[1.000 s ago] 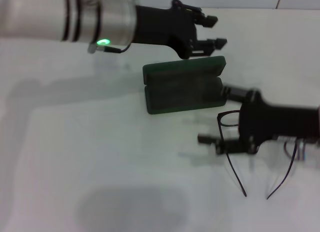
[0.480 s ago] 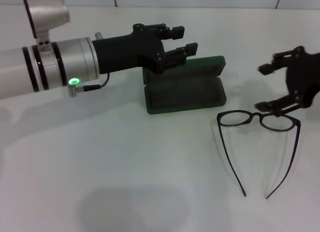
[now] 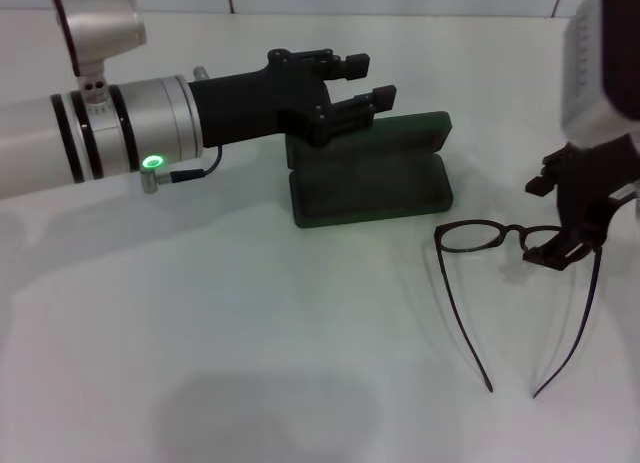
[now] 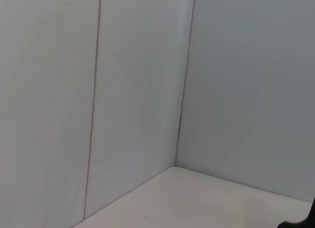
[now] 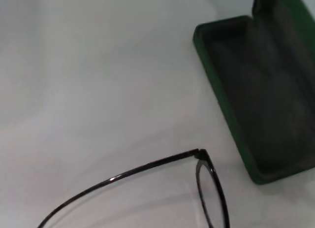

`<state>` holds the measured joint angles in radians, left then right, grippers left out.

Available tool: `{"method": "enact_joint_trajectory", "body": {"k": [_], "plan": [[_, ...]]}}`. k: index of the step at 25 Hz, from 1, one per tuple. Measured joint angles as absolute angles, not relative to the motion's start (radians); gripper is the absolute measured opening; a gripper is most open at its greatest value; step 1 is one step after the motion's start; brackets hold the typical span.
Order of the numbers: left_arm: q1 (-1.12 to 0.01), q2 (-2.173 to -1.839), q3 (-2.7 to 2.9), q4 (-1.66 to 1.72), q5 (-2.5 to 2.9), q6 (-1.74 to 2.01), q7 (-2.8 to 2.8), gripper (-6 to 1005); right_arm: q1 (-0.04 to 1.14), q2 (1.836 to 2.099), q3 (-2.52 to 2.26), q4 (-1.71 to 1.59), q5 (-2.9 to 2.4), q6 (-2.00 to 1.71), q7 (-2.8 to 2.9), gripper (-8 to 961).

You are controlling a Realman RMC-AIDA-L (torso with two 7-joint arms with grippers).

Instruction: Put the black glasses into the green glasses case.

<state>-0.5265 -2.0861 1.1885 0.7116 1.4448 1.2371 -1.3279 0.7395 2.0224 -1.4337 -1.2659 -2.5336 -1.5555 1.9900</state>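
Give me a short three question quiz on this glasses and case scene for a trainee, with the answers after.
1. True or false: the black glasses already lie inside the green glasses case.
2. Which tool is nearer the glasses? A) the left tool B) the right tool
3. Fill in: the case's lid stands ____.

Key:
1. False. The glasses lie on the white table, temples unfolded, beside the case.
2. B. The right tool hangs open at the frame's right lens; the left tool hovers open above the case's lid.
3. Open, showing the dark lining.
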Motion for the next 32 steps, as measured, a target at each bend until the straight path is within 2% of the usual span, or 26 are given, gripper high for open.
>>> {"method": "enact_joint_trajectory", "body": {"k": [16,18,24,29,32], "plan": [[-0.526,-2.089,1.194,0.706,1.447,1.227,-1.326,515,0.786,2.027,-1.584,-1.101,-2.528,-1.375,1.994,651],[-0.526,-2.089,1.193,0.706,1.447,1.227,-1.326,515,0.794,2.028,-1.598,-1.086,-2.525,-1.366,1.994,415],[-0.527,-2.091,1.192,0.706,1.442,1.227,-1.33,514,0.807,2.028,-1.603,-1.056,-2.52,-1.341,1.997,241],[-0.52,-2.091,1.191,0.712,1.435,1.245,-1.326,514,0.784,2.024,-1.541,-1.109,-2.518,-1.401,1.995,139],[-0.518,-2.09,1.19,0.714,1.421,1.288,-1.325,514,0.719,2.022,-1.409,-1.225,-2.474,-1.488,1.956,133]]}}
